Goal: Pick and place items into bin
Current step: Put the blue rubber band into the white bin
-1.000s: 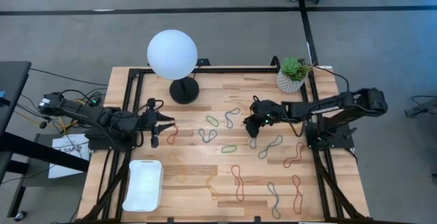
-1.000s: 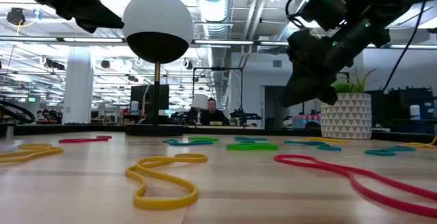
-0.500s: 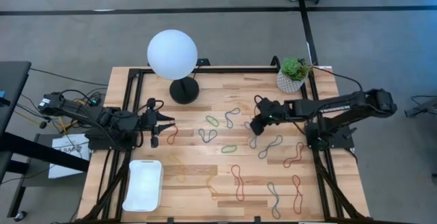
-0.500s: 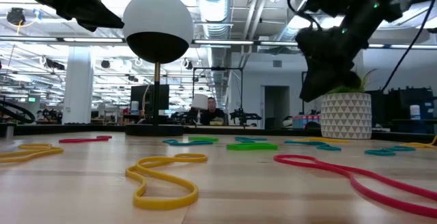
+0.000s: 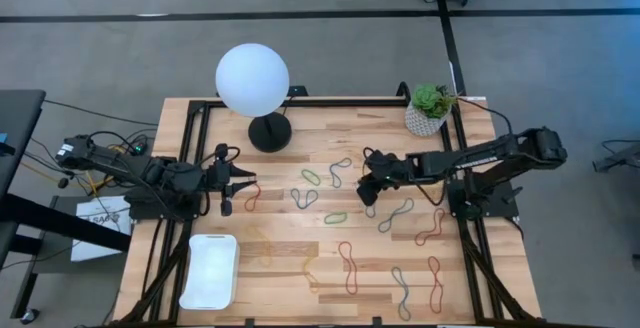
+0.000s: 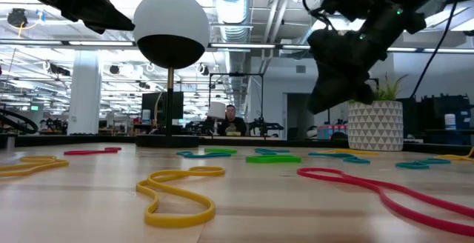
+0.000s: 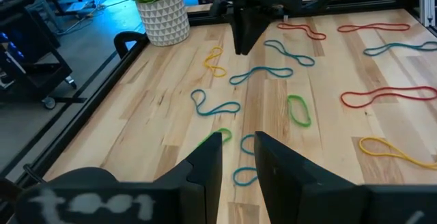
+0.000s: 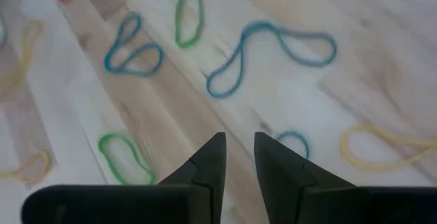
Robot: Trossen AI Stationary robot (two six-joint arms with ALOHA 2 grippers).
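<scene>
Several rubber bands, red, green, blue-grey and yellow, lie flat across the wooden table. The white bin sits near the front left corner. My right gripper hovers above the bands in the middle right, pointing slantwise down. Its fingers stand a little open with nothing between them, over bare wood beside a small blue-grey band. My left gripper waits at the table's left edge, raised and slightly open, with a red band lying below it.
A white globe lamp on a black base stands at the back of the table. A potted plant stands at the back right. A black frame runs along the table's edges. A person sits far off in the room behind.
My right gripper has swung a little toward the table's right edge, then back toward the left, tipping a little as it went. It stays above the bands. No band has moved.
</scene>
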